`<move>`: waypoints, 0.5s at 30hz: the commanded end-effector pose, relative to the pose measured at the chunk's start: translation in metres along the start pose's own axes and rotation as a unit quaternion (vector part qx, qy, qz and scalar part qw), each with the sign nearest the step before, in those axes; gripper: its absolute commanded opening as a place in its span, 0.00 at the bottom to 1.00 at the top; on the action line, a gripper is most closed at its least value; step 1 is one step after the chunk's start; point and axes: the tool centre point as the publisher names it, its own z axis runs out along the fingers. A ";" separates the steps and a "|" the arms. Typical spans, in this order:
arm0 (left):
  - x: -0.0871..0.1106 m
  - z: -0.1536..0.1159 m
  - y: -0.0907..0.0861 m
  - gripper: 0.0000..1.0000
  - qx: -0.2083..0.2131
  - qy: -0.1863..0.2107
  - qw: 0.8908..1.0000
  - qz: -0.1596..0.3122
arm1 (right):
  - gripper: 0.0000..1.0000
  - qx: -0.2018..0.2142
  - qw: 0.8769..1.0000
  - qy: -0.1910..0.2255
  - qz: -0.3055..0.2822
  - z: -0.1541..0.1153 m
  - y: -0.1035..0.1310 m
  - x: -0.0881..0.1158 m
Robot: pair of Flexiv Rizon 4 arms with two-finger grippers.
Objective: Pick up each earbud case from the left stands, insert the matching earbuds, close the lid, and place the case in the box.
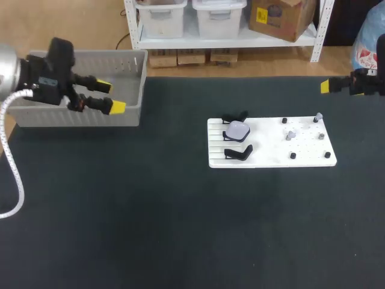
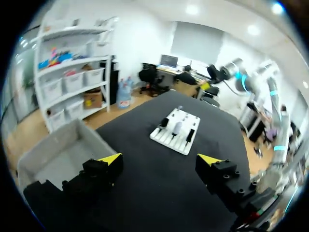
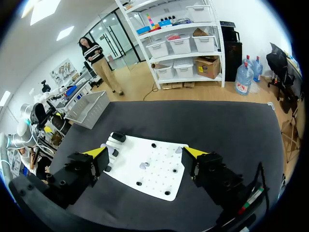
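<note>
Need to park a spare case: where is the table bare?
The black table is bare in front of the white board and between it and the grey bin. The board itself is crowded: earbud case and stands left, pegs right.

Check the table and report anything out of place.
Nothing stands out. The board lies flat, one case sits on its stand, the other two stands are empty, and the box is upright.

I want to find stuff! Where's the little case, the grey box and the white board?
earbud case (image 1: 238, 130), head view, on its top.
grey box (image 1: 48, 118), head view, on its front wall.
white board (image 1: 271, 154), head view, on its bare front.
</note>
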 end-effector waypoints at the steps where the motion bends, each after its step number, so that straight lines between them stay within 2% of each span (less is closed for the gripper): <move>1: -0.001 0.024 0.002 1.00 0.053 0.018 0.993 0.102 | 1.00 0.000 1.000 0.000 0.000 0.000 0.000 0.000; 8: -0.005 0.047 -0.010 1.00 0.087 0.024 0.985 0.150 | 1.00 0.000 1.000 0.000 0.000 0.000 0.000 0.000; 12: -0.006 0.061 -0.012 1.00 0.111 0.027 0.983 0.147 | 1.00 0.000 1.000 0.000 0.000 0.000 0.000 0.000; 15: -0.006 0.061 -0.012 1.00 0.111 0.027 0.983 0.147 | 1.00 0.000 1.000 0.000 0.000 0.000 0.000 0.000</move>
